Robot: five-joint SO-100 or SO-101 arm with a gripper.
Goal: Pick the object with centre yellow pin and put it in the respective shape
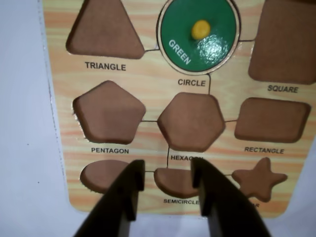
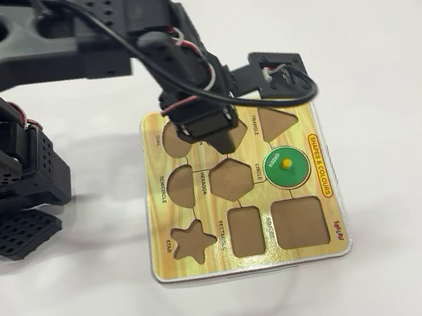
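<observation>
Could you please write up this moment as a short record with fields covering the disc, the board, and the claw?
Green disc: seated in the cut-out labelled CIRCLE, yellow knob up, word GREEN readable.
Puzzle board: yellow wood-grain, flat on the white table.
Empty cut-outs: triangle, square, pentagon, hexagon, rectangle, star, semicircle, oval.
Claw: open, holding nothing, above the board's oval and semicircle end in the wrist view.
Contact: claw apart from the disc.
Task state: disc appears placed.

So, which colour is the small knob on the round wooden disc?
Yellow knob, clearest in the wrist view.
</observation>
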